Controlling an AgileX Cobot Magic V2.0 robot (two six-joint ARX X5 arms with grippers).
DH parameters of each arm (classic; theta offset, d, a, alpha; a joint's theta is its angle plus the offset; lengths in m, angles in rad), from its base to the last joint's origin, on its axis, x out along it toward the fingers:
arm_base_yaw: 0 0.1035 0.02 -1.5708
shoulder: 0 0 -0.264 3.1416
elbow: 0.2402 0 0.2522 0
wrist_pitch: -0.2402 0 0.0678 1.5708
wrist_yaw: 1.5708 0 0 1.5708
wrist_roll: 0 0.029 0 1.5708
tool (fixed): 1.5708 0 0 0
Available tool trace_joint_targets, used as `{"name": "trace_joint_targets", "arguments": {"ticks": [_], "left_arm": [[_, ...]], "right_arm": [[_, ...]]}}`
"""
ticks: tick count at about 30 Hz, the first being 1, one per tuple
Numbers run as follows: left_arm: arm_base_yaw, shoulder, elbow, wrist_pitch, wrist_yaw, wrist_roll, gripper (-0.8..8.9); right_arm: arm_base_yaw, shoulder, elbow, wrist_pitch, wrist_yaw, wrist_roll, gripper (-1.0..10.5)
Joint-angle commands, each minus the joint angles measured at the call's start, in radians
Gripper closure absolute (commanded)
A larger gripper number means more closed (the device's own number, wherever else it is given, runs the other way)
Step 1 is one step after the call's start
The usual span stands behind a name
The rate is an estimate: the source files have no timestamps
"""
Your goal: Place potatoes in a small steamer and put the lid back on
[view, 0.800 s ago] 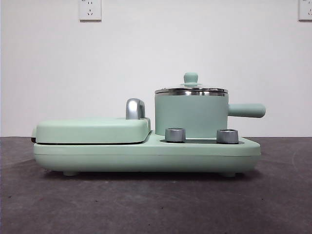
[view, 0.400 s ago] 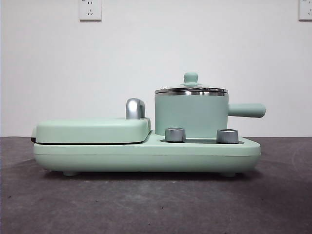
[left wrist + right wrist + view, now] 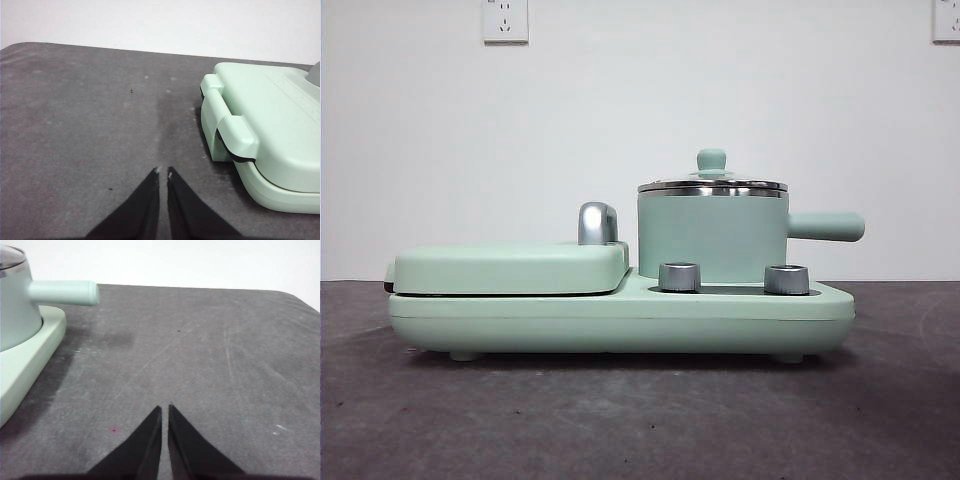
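Front view: lid (image 3: pixel 712 184) on small steamer (image 3: pixel 712 237); hands absent.

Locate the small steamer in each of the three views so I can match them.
Front view: small steamer, right of centre on the green base, lid on.
Left wrist view: not in it.
Right wrist view: at the picture's left edge.
Shared landmark: its stubby side handle.
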Motion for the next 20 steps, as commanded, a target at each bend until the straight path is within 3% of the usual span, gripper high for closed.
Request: {"name": "trace_joint_targets", "arguments": {"ticks": [1, 20], "left_arm": [[-0.002, -0.001, -0.019, 0.018, 0.0, 0.003, 7.89], [-0.002, -0.001, -0.019, 0.018, 0.0, 0.003, 7.89]], "right_arm": [[-0.002, -0.001, -0.01, 0.01, -0.006, 0.01, 9.3], [-0.002, -0.001, -0.009, 0.022, -0.005, 0.01, 9.3]]}}
